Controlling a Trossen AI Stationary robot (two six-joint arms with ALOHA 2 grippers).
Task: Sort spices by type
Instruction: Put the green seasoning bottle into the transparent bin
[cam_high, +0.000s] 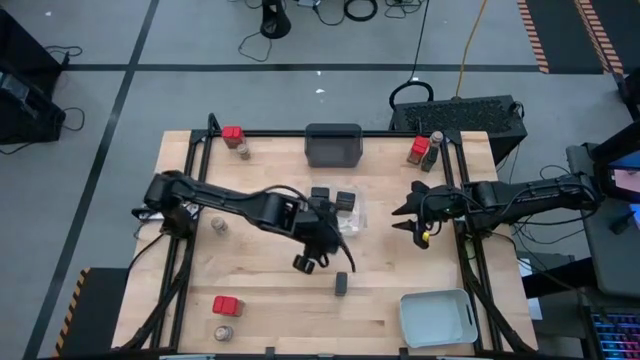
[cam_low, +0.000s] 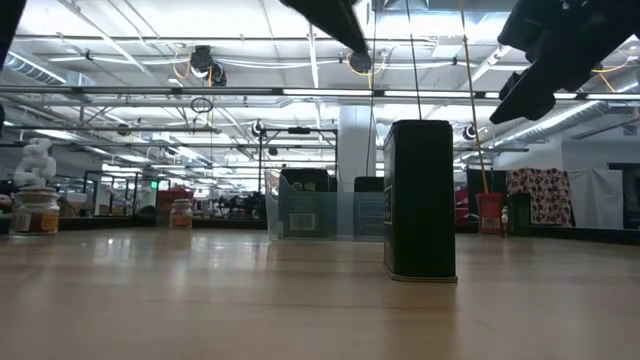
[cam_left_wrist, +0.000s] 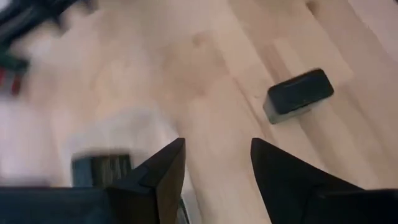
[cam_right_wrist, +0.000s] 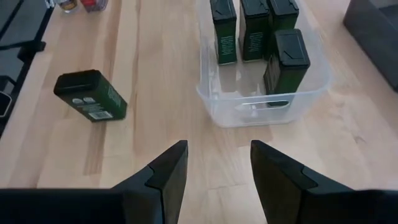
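Tabletop: pale wood grain. Lone spice box: black with green label, white print. Boxes in clear tray: black, green labels. Corner containers: red tops. Rear tray: dark grey. Near tray: pale grey. Arms: black.

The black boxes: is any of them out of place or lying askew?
Yes. One black box stands alone on the bare table, apart from the clear tray that holds four black boxes. Nothing looks spilled or damaged.
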